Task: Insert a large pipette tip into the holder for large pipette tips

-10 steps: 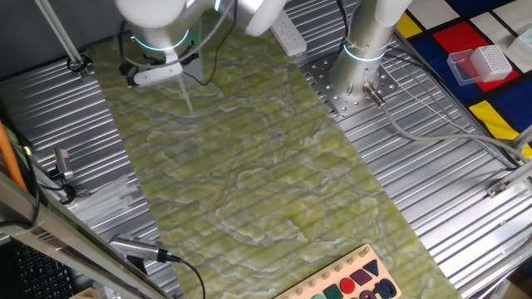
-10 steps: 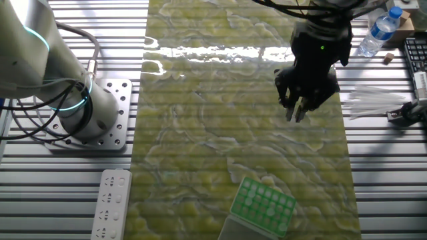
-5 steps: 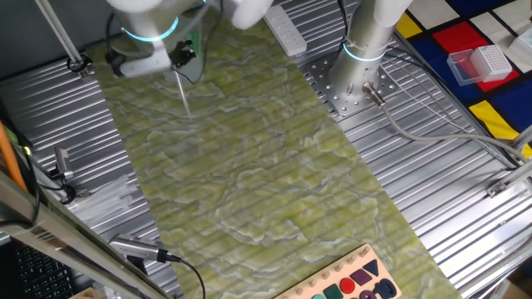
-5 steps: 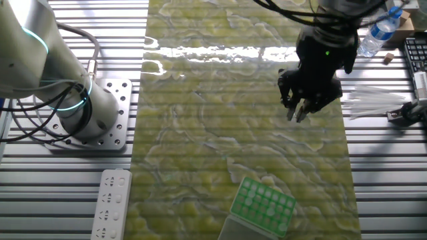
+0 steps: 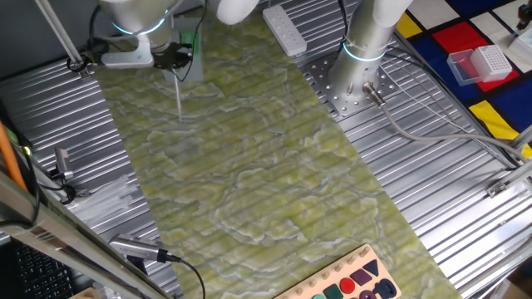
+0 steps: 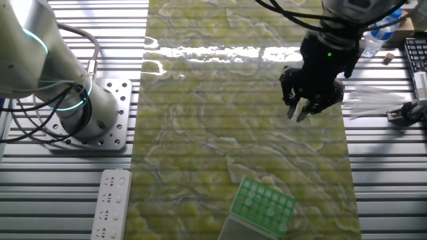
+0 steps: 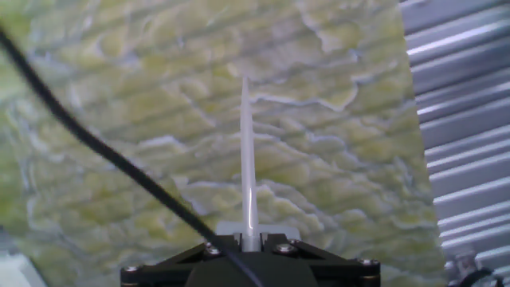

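**Tip held above the mat, holder well off**

Counted: one gripper (image 6: 301, 115), one large pipette tip (image 7: 248, 167), one holder for large pipette tips (image 6: 264, 204). One green-yellow marbled mat (image 5: 274, 174) is laid over the ribbed metal table (image 5: 432, 183). A loose bunch of spare translucent tips (image 6: 370, 103) is seen just to one side of the gripper, on the bare metal; its number cannot be told. One white power strip (image 6: 110, 203), one water bottle (image 6: 375, 30) and one white-topped tip box (image 5: 489, 60) are also noted.

The gripper is closed on the wide end of the large pipette tip. In the hand view the tip is seen standing straight out from between the fingers, its point directed at the mat. In one fixed view the tip (image 5: 179, 95) hangs upright below the hand, its point above the mat; contact cannot be told.

The holder is set well apart from the gripper, near the mat's edge, tilted askew to it, with pale holes in its green top.

Against the frames of a second ago: the hand has only turned a little in place. The grip on the tip is unchanged. The holder has not been moved.
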